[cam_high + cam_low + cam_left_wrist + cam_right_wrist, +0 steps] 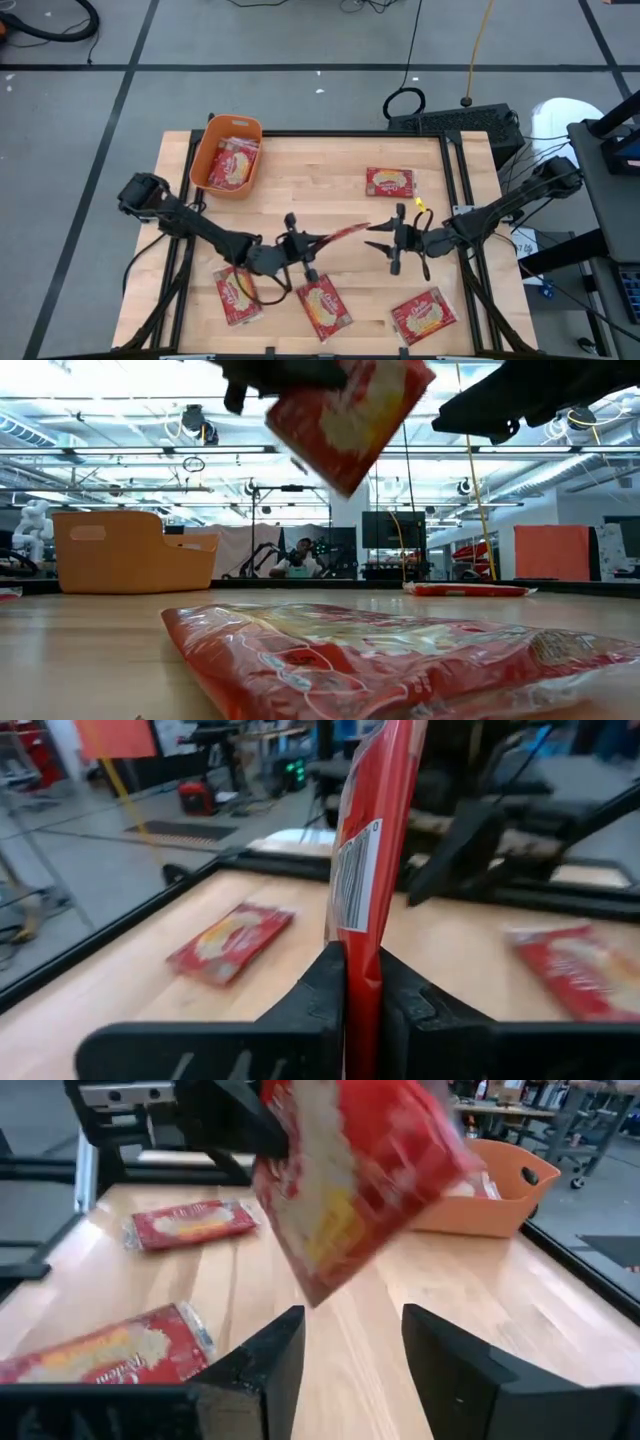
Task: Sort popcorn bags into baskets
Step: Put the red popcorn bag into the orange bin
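Observation:
My left gripper (pixel 305 243) is shut on a red popcorn bag (pixel 342 233), raised above the middle of the table and seen edge-on from above. My right gripper (pixel 350 1342) stands open just to the right of that bag (pixel 355 1175), facing it, with nothing between its fingers. The orange basket (pixel 213 176) sits at the far left with packets (pixel 233 165) inside. Other bags lie flat on the table: one far right (pixel 390 182), two near left (pixel 238 297) (pixel 323 308), one near right (pixel 424 315). My left gripper pinches the bag's end nearest the table's left (pixel 362 982) between its two fingers. The fingers come level from the table's left. The bag stands on edge, reaches out past the fingertips and is tilted, lifted clear of the table (pixel 350 420).
A black metal frame (pixel 455 200) borders the table's far and right sides. In the low view a bag (pixel 400 660) lies close in the foreground, under the raised one. Bare wood shows at the table's middle (pixel 320 190), between the basket and the far-right bag.

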`<move>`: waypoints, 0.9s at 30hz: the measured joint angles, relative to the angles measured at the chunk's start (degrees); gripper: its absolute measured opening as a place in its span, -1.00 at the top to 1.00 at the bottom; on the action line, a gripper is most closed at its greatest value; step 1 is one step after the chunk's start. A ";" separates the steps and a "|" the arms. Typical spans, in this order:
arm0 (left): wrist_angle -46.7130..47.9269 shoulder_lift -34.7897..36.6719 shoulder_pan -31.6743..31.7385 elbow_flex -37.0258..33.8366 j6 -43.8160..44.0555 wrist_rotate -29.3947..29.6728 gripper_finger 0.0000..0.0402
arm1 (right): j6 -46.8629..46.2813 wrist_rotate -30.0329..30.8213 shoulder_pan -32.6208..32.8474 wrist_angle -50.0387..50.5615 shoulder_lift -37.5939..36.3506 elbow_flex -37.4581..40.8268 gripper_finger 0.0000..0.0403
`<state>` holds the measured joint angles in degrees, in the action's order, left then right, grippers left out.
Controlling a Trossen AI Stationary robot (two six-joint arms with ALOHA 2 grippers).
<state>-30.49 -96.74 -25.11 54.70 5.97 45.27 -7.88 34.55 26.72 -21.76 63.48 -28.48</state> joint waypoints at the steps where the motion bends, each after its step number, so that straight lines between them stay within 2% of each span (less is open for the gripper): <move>1: -0.73 0.44 -0.46 0.00 -0.63 -0.19 0.90 | 0.02 -0.11 0.00 -1.56 0.53 0.01 0.18; 3: -4.66 0.51 -0.99 0.02 -1.36 -1.40 0.91 | 1.16 -0.70 0.00 -5.34 1.73 -0.01 0.15; 7: -10.08 0.49 -1.46 0.02 -3.38 -5.06 0.84 | 4.41 -7.19 -0.10 -14.40 4.58 -0.02 0.10; 12: -10.49 0.49 -1.56 0.02 -3.79 -7.89 0.82 | 7.54 -13.56 -0.11 -25.15 7.69 -0.01 0.09; 15: -11.07 0.49 -1.50 0.02 -4.18 -10.78 0.88 | 8.67 -13.76 -0.13 -30.36 9.42 -0.01 0.09; 18: -11.97 0.47 -1.50 0.02 -4.56 -11.14 0.90 | 9.52 -14.11 -0.13 -32.85 11.44 -0.01 0.10; 22: -15.33 0.45 -1.50 0.02 -7.25 -12.34 0.83 | 9.68 -16.92 -0.96 -35.77 13.94 -0.01 0.20; 27: -17.09 0.45 -1.13 0.02 -8.66 -15.20 0.80 | 9.70 -19.84 -1.96 -42.50 16.43 -0.01 0.49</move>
<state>-47.58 -96.29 -26.24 54.72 -2.70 30.07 1.82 14.71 24.76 -64.26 79.91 -28.49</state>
